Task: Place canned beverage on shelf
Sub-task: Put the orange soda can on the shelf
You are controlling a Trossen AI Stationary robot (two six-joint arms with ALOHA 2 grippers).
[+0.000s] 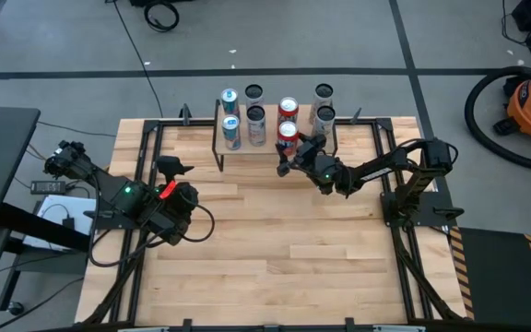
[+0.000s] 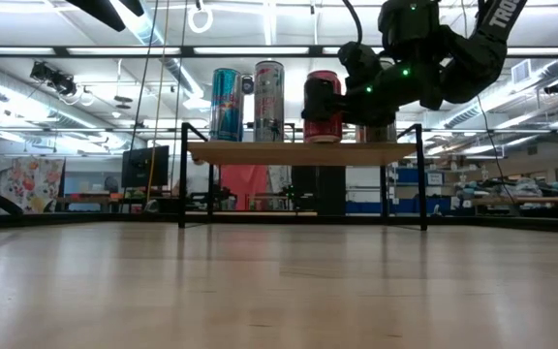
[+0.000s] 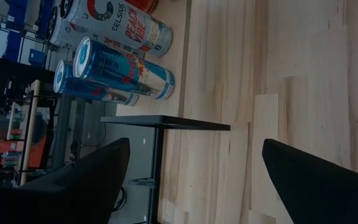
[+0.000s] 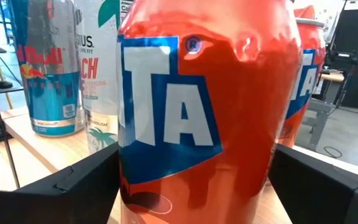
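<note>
The shelf (image 2: 298, 152), a light-wood board on black legs, stands at the table's far edge and carries several upright cans. A red can (image 4: 204, 112) stands on its near row (image 1: 287, 130), bottom on the board (image 2: 323, 109). My right gripper (image 1: 293, 150) reaches level to it from the near right. Its fingers are spread, one on either side of the can's lower half (image 4: 194, 180). My left gripper (image 3: 191, 180) hovers open above the table's left part (image 1: 171, 171), holding nothing and facing the shelf's left end. My right gripper's fingers (image 4: 73, 180) stand close beside the two sides of the red can's lower half (image 4: 135, 186), coming level from the table's near side. Whether they touch the can I cannot tell. The can stands upright on the shelf.
Blue cans (image 1: 231, 134) and a white can (image 1: 256, 124) stand left of the red one, a second red can (image 1: 289, 108) behind it, pale cans (image 1: 324, 117) to its right. Black frame rails (image 1: 385, 184) border the wooden tabletop (image 1: 275, 249).
</note>
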